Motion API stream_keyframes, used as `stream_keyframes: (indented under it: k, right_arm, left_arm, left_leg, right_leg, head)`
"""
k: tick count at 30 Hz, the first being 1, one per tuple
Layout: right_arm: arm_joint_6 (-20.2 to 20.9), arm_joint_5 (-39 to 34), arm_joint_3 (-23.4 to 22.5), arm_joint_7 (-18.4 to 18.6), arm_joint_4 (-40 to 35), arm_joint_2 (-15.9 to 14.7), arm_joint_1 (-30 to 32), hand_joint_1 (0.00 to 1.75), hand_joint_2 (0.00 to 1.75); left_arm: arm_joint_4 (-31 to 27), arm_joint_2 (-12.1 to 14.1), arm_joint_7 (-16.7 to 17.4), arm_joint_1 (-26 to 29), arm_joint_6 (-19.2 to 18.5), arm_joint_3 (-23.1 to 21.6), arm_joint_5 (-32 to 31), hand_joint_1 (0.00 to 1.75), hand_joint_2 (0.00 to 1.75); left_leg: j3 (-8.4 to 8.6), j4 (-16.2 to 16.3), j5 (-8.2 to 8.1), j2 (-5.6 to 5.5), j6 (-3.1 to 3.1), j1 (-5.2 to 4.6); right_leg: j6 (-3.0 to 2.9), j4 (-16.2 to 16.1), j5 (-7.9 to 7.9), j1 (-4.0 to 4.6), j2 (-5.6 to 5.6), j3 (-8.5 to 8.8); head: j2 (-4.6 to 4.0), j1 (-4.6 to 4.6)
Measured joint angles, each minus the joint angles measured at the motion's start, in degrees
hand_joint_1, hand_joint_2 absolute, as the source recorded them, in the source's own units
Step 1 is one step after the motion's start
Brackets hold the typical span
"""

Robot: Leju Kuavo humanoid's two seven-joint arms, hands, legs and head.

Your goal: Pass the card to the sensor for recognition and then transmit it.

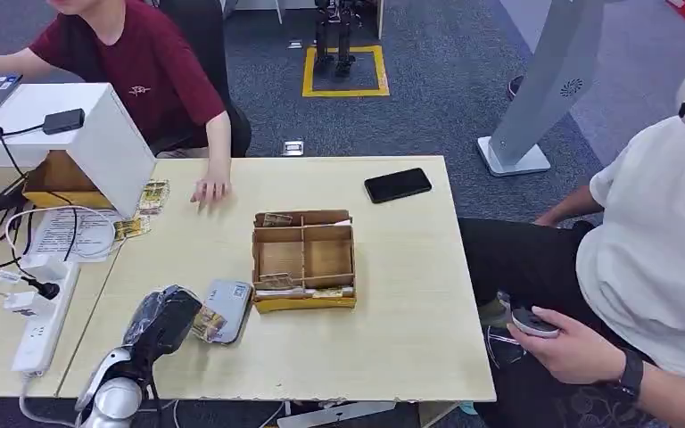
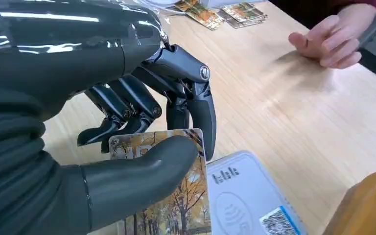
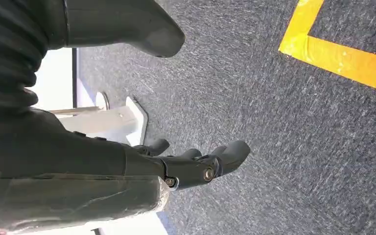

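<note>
My left hand point(image 1: 162, 323) holds a card with an autumn-tree picture point(image 2: 186, 200), pinched between the thumb point(image 2: 142, 176) and the dark fingers point(image 2: 196, 107). The card point(image 1: 207, 323) lies over the edge of the grey card sensor point(image 1: 230, 308), a flat reader with a QR sticker point(image 2: 247, 205), on the wooden table point(image 1: 383, 339). My right hand point(image 3: 196, 164) hangs over the grey carpet with nothing in it, fingers loosely apart.
A compartmented cardboard box point(image 1: 303, 259) holding cards stands just right of the sensor. More cards point(image 1: 147, 201) lie by a white box point(image 1: 80, 134) at the back left, near a person's hand point(image 1: 211, 189). A black phone point(image 1: 398, 185) lies far right; another person sits at right.
</note>
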Motion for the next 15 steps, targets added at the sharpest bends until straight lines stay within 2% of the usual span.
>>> stream_keyframes:
  k: [9, 15]
  right_arm:
    - [0.09, 0.0, 0.0, -0.07, 0.0, 0.0, 0.01, 0.0, 1.75]
    - [0.33, 0.0, 0.0, 0.33, 0.0, 0.0, 0.0, 0.0, 1.75]
  left_arm:
    - [0.0, -2.12, 0.76, -1.91, 0.11, 0.0, -0.39, 1.75, 1.75]
    - [0.02, -3.58, 2.42, -3.9, 0.31, 0.0, -1.14, 1.75, 1.75]
  left_leg:
    - [-0.01, 0.0, 0.02, 0.02, -0.02, 0.01]
    - [-0.03, 0.0, 0.02, 0.02, -0.03, 0.01]
  right_leg:
    - [-0.02, 0.0, 0.04, 0.0, 0.01, -0.04]
    - [-0.02, 0.0, 0.04, 0.0, 0.01, -0.04]
  head:
    - [0.0, 0.0]
    - [0.0, 0.0]
